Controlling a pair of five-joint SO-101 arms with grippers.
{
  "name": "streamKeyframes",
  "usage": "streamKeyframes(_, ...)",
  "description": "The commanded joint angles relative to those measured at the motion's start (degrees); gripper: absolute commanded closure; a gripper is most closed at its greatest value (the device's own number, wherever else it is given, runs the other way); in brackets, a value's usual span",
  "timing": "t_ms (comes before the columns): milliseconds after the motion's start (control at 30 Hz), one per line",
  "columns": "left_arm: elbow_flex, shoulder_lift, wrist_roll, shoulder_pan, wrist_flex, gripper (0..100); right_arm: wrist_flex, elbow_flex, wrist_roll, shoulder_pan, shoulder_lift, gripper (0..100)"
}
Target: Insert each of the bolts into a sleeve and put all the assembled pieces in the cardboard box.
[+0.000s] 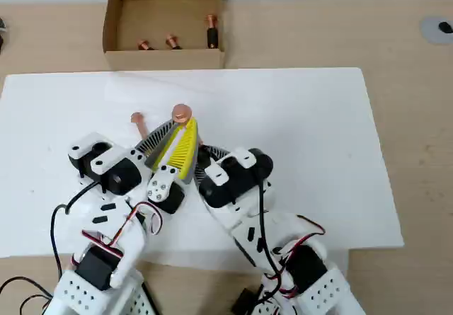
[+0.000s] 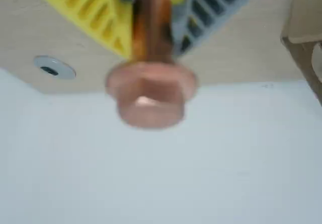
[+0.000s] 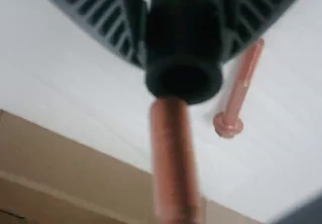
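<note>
Left hand (image 2: 152, 45) clamps bolt (image 2: 151, 95), head toward cardboard box (image 1: 164, 59).

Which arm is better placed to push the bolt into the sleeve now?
Left, probably: the left gripper holds the bolt, whose shaft is at the mouth of the black sleeve in the right gripper.

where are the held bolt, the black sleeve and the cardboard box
held bolt (image 2: 151, 95): left wrist view, on its flanged head
black sleeve (image 3: 183, 48): right wrist view, on its barrel near the open end
cardboard box (image 1: 166, 60): high view, on the wall nearest the arms
</note>
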Motion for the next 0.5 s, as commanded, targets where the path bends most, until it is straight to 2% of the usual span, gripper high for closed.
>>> streamKeyframes(0, -0.44, -0.22, -0.18, -0.09, 0.79, 99, -1.85, -0.31, 0.26, -0.40, -5.05, 98.7)
streamKeyframes(300, -9.93, -0.22, 5.80, -0.09, 15.21, 99, -1.85, -0.22, 0.26, -0.40, -5.05, 98.7)
streamKeyframes(467, -10.73, -0.22, 6.59, 1.49, 18.46, 99, -1.85, -0.48, 0.26, -0.31, -5.05, 98.7)
